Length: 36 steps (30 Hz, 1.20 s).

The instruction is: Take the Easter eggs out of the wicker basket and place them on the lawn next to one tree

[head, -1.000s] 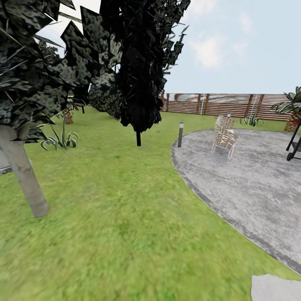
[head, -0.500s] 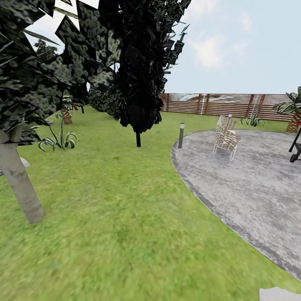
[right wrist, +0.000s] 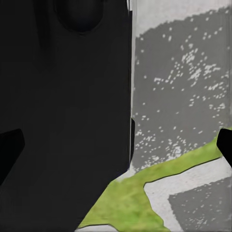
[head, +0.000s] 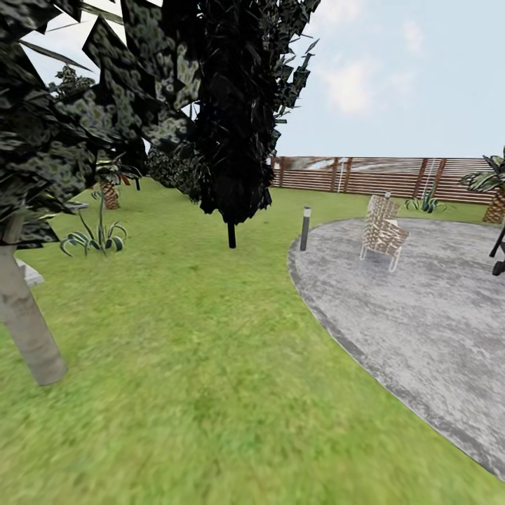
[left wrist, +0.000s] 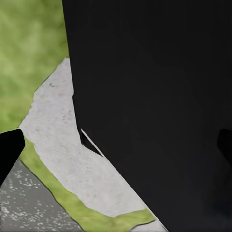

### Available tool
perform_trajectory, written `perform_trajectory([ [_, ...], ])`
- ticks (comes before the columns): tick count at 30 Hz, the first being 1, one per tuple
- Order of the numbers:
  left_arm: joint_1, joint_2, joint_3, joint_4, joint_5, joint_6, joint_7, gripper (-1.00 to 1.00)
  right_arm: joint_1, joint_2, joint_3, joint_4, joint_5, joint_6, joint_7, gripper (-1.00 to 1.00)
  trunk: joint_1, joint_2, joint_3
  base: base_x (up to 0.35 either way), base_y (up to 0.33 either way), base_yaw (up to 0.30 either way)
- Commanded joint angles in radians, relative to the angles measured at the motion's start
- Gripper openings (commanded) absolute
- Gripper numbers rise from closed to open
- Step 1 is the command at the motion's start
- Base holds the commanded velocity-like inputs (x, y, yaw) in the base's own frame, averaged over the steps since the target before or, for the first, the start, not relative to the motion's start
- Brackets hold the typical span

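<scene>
Left end effector (left wrist: 116, 145): dark fingertips at opposite frame edges, spread apart, empty, over a black body, pale slabs and grass. Right end effector (right wrist: 116, 145): likewise spread and empty. Mottled green lawn (head: 210, 365) meets a curved grey speckled patio (head: 414, 322). Pale, straight tree (head: 24, 315) trunk stands at the lawn's left edge; slatted brown fence (head: 365, 174) behind a woven chair (head: 381, 230).

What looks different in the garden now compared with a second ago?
The whole head view has slid, so the camera moved, not the garden. The pale tree trunk sits nearer the picture's left edge, the woven chair has slipped slightly right, and the pale slab that showed at the bottom right corner has gone out of view. The dark cypress-like tree, bollard light, fence and lawn keep their places. Nothing was picked up or let go.
</scene>
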Motion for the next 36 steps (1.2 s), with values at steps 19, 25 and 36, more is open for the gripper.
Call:
perform_trajectory([
  [19, 0.001, 0.001, 0.001, -0.002, -0.004, 0.001, -0.001, 1.00, 0.000, -0.001, 0.000, 0.000, 0.000, 0.001, -0.001, 1.00, 0.000, 0.000, -0.001, 0.222, 0.000, 0.000],
  [25, 0.001, 0.001, 0.001, -0.002, -0.004, 0.001, -0.001, 1.00, 0.000, -0.001, 0.000, 0.000, 0.000, 0.002, -0.001, 1.00, 0.000, 0.000, -0.001, 0.222, 0.000, 0.000],
  [36, 0.001, 0.001, 0.001, -0.002, -0.004, 0.001, -0.001, 1.00, 0.000, 0.000, 0.000, 0.000, 0.000, 0.002, -0.001, 1.00, 0.000, 0.000, -0.001, 0.222, 0.000, 0.000],
])
